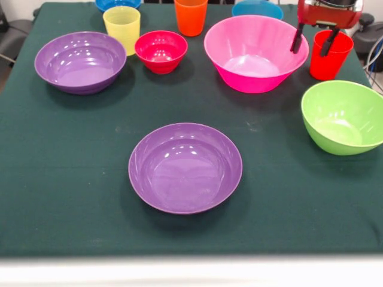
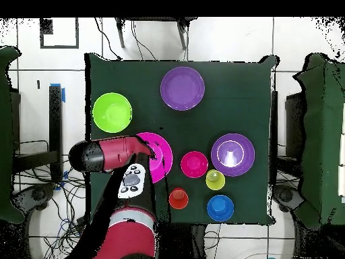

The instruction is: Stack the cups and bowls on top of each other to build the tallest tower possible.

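My gripper (image 1: 312, 43) is open at the far right, over the red cup (image 1: 332, 60). One finger (image 1: 297, 38) hangs outside the cup, beside the big pink bowl (image 1: 254, 54); the other hangs in front of the cup. A purple bowl (image 1: 185, 168) sits alone mid-table, and a second purple bowl (image 1: 80, 61) is at the far left. The yellow cup (image 1: 122, 27), small crimson bowl (image 1: 161, 51) and orange cup (image 1: 191, 16) stand along the back. The lime green bowl (image 1: 344, 117) is on the right. Nothing is stacked. In the overhead view the arm (image 2: 111, 154) hides the red cup.
A dark blue bowl (image 1: 118, 3) and a light blue bowl (image 1: 257, 9) sit at the table's far edge. The green cloth (image 1: 60, 179) covers the table. Cables and chairs lie around the table on the floor (image 2: 40, 168).
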Controlling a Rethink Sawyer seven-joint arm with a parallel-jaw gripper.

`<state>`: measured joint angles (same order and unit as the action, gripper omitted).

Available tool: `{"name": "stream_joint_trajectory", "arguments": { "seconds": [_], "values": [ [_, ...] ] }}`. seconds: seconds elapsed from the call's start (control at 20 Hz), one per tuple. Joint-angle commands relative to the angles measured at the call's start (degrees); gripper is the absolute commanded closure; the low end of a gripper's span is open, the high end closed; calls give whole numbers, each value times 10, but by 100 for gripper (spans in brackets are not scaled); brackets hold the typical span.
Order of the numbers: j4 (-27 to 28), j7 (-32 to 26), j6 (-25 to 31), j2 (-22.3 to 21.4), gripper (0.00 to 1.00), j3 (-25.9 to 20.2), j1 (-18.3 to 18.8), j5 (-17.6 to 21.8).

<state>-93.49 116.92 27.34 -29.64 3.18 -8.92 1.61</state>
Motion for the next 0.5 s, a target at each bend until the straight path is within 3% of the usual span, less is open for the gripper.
{"name": "stream_joint_trajectory", "arguments": {
  "seconds": [0.05, 0.2, 0.4, 0.5],
  "values": [
    [8, -19, -49, -11, 0, 18, -12, 103],
    [5, -34, -42, -34, 0, 3, 18, 108],
    [19, -87, 58, -97, 0, -23, 59, 110],
    [37, -103, 88, -102, 0, -35, 72, 114]
  ]
}}
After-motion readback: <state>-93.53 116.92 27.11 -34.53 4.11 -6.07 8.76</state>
